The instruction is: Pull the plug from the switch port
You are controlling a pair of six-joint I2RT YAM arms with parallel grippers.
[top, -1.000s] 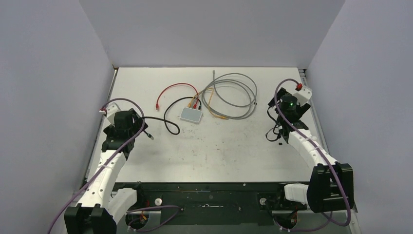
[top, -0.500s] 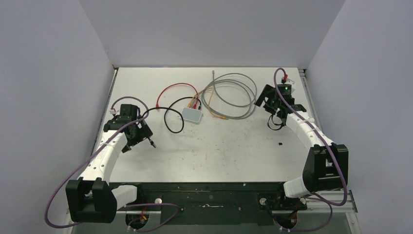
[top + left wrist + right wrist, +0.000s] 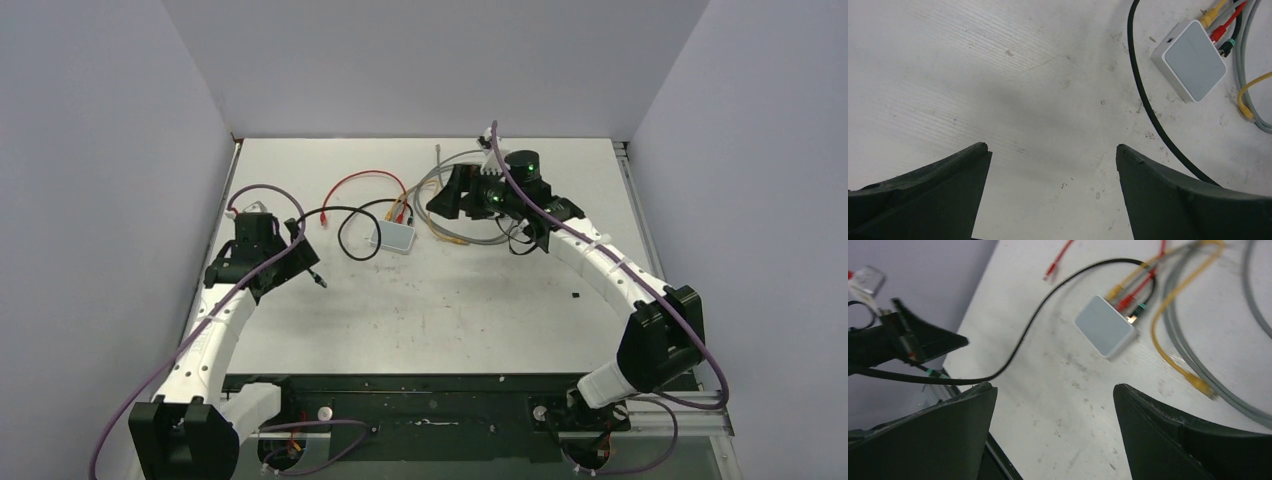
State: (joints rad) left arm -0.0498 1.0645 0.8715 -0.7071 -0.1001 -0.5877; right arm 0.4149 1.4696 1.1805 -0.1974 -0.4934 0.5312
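Note:
The switch [image 3: 393, 236], a small pale grey-blue box, lies flat on the table left of centre. It also shows in the left wrist view, switch [image 3: 1190, 60], and the right wrist view, switch [image 3: 1105, 326]. A yellow plug [image 3: 1115, 290], a red plug [image 3: 1125, 303] and a black plug with a green band [image 3: 1138, 312] sit side by side in its far edge. My left gripper [image 3: 298, 262] hangs open to the left of the switch, left gripper [image 3: 1052, 147] over bare table. My right gripper [image 3: 443, 203] is open just right of the switch, above the cables, right gripper [image 3: 1052, 386] empty.
A black cable [image 3: 350, 245] loops left of the switch, with a free end [image 3: 318, 282] near my left gripper. A red cable [image 3: 355, 185] arcs behind. Grey cable coils [image 3: 490, 200] and a yellow cable [image 3: 445, 232] lie to the right. Walls close in on three sides.
My right arm has swung left from the table's right edge to hover beside the switch. My left arm has shifted slightly back and toward the switch. Both grippers stayed open.

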